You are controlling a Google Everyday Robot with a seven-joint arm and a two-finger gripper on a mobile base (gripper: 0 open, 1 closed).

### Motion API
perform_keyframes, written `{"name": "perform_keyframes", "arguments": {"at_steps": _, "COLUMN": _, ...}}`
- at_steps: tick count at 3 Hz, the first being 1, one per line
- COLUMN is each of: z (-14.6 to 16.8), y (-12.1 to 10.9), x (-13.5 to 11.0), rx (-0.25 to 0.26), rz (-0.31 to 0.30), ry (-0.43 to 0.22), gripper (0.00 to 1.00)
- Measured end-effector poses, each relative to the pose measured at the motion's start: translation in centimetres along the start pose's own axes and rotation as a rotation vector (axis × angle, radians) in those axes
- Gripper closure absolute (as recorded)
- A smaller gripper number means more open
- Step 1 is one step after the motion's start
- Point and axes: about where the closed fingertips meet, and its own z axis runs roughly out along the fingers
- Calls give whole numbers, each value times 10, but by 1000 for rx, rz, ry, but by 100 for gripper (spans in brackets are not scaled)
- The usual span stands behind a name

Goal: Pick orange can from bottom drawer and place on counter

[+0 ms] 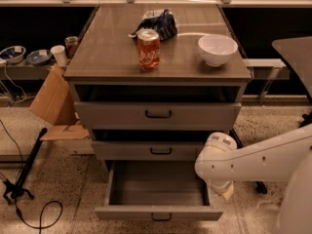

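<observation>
The bottom drawer is pulled open low in the camera view, and the part of its grey interior that I see holds nothing. The orange can is not in view; the drawer's right end is hidden behind my arm. My gripper hangs from the white wrist at the drawer's right front corner, pointing down. The counter tops the drawer cabinet above. A brighter red-orange can with white script stands on it near the front.
A white bowl and a dark crumpled bag sit on the counter. The two upper drawers are partly open. A cardboard box and a cable stand are on the floor at left. A dark table edge is at right.
</observation>
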Motion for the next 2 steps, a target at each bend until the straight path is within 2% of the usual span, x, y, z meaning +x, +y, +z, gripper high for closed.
{"name": "perform_keyframes", "arguments": {"at_steps": 1, "z": -45, "y": 15, "x": 13, "rx": 7, "rz": 39, "ry": 32, "gripper": 100}}
{"name": "perform_keyframes", "arguments": {"at_steps": 2, "z": -45, "y": 16, "x": 15, "rx": 8, "rz": 43, "ry": 31, "gripper": 100}}
